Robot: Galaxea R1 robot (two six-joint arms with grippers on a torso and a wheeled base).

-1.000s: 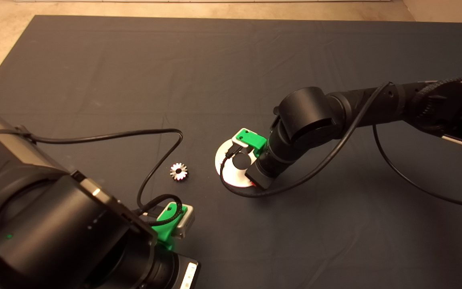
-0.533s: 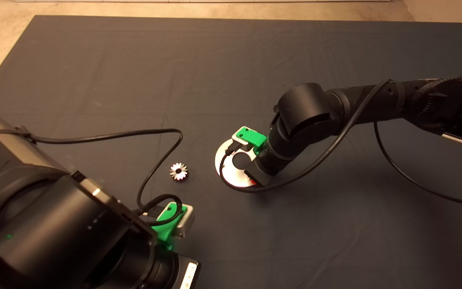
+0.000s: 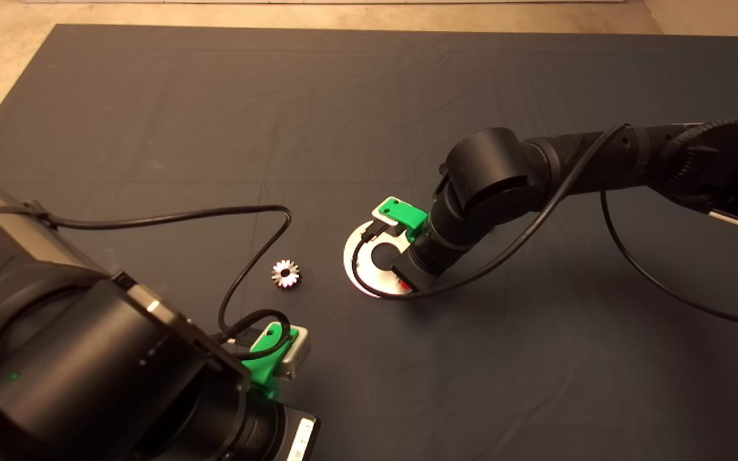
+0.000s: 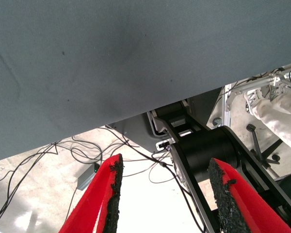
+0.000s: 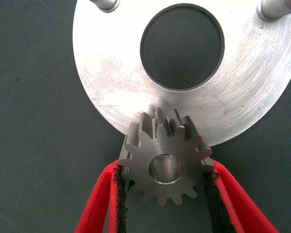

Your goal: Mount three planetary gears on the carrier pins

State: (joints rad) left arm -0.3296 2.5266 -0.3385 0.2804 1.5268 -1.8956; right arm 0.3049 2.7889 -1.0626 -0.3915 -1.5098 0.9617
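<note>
The round silver disc (image 3: 375,280) lies at mid-mat, and my right gripper (image 3: 407,282) reaches down over its near-right rim. In the right wrist view the right gripper (image 5: 164,167) is shut on a planetary gear (image 5: 165,162), lying flat over the rim of the disc (image 5: 111,73). Something silver shows inside the gear's centre hole. Two bare carrier pins (image 5: 106,4) (image 5: 276,7) stand on the far side of the disc's big hole. Another planetary gear (image 3: 286,273) lies loose on the mat left of the disc. My left gripper (image 3: 273,358) is parked at the lower left, and its fingers (image 4: 114,194) are open and hold nothing.
A black cable (image 3: 260,256) loops from the left arm over the mat, close to the loose gear. The right arm's cable (image 3: 369,288) hangs across the disc. Past the mat's edge, the left wrist view shows floor cables and the robot's base (image 4: 208,155).
The right gripper, still holding the gear, has shifted slightly toward the far side of the mat over the disc. The left arm and the loose gear have not moved.
</note>
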